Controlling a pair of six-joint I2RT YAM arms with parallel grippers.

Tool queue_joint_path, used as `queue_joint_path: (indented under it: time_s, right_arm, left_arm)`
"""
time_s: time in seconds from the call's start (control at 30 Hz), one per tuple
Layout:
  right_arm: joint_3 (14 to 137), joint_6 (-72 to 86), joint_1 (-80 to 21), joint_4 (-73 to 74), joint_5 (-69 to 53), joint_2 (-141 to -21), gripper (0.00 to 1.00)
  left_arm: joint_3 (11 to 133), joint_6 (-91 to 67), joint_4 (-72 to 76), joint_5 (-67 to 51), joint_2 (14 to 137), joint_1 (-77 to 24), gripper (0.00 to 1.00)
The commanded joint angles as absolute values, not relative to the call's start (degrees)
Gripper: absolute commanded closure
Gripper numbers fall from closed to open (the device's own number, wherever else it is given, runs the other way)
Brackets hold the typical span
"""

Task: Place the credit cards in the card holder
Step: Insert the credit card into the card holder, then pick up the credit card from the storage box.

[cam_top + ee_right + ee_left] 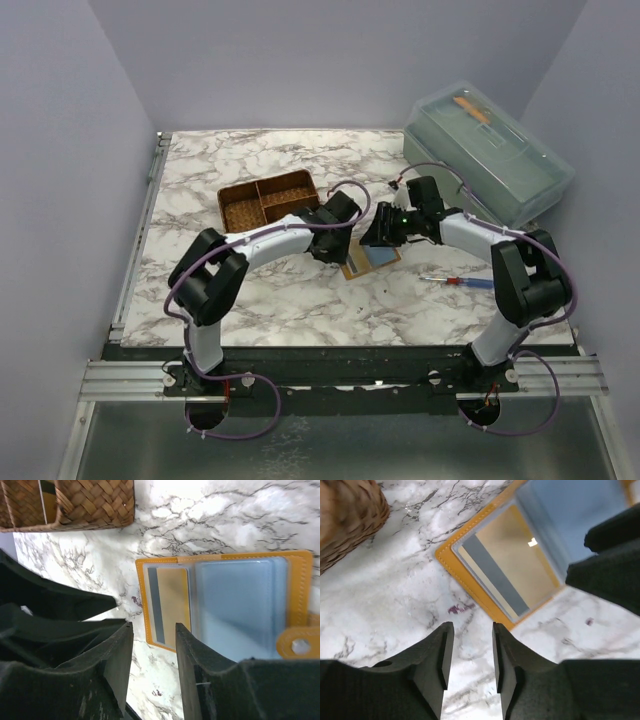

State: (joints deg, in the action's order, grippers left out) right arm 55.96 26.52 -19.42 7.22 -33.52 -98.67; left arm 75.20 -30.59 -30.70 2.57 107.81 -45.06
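The card holder [371, 259], an orange-tan wallet, lies open and flat on the marble between my two grippers. A yellowish credit card [172, 605] with a grey stripe sits in its left clear sleeve. A pale blue credit card [235, 605] fills the sleeve beside it. In the left wrist view the same yellowish card [512, 567] and blue card [570, 510] show inside the orange rim [451, 565]. My left gripper [472, 630] hangs open over bare marble just short of the wallet's corner. My right gripper [154, 627] is open too, nothing between its fingers, over the wallet.
The brown woven divided basket [268, 200] stands behind the left gripper; in the right wrist view a thin flat thing [46, 500] leans inside it. A clear lidded box [490, 160] sits at the back right. A red-and-blue tool [455, 283] lies to the right of the wallet.
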Motion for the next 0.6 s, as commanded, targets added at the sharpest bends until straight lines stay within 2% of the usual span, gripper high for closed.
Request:
queue_joint_path:
  time_s: [0.0,0.13,0.23,0.37,0.57]
  right_arm:
    - [56.5,25.2,-18.5,12.7,-28.8,-92.9,0.55]
    - [57.0,24.9,-18.4,14.6,-27.6,-90.4,0.54]
    - [57.3,25.0,-18.4,15.3,-27.5,-89.8,0.54]
    - [57.4,24.9,-18.3,16.0,-27.6,-89.4,0.54]
    - [57.1,24.4,-18.4,17.0,-27.1,-88.0,0.54]
  left_arm:
    - [74.0,-30.4,-31.0,2.5,97.8,-44.8,0.54]
    - [76.2,-30.8,-33.1,5.3,94.4,-43.1,0.49]
    - [80.0,-33.0,-36.6,13.2,94.7,-41.4,0.46]
    - [86.9,-36.5,-43.5,25.7,98.8,-39.5,0.43]
    - [94.0,-39.9,-50.1,30.7,107.0,-36.1,0.43]
